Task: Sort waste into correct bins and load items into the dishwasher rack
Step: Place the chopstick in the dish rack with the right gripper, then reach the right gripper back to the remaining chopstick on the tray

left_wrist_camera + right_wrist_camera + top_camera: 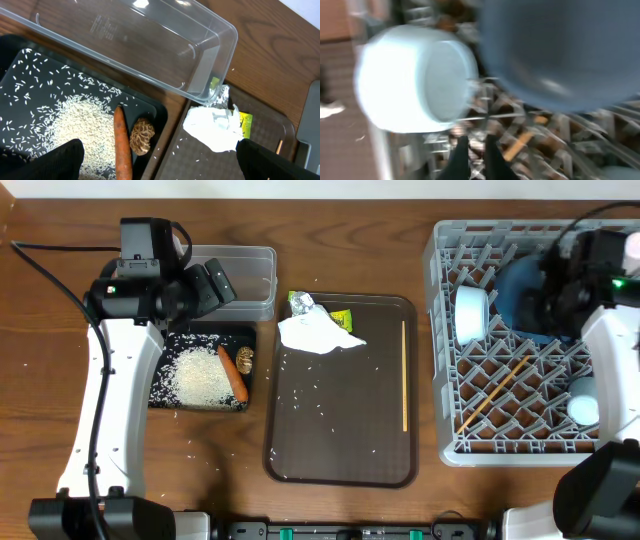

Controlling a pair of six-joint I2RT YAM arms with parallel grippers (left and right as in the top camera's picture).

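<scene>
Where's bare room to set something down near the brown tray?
Brown tray: mostly bare below the napkin, left of the chopstick. Clear tub is empty. Crowded: black tray and the rack.

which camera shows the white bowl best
The overhead view: the white bowl is sharp there, lying on its side in the rack. The right wrist view shows it close up but blurred. The left wrist view does not show it.
</scene>
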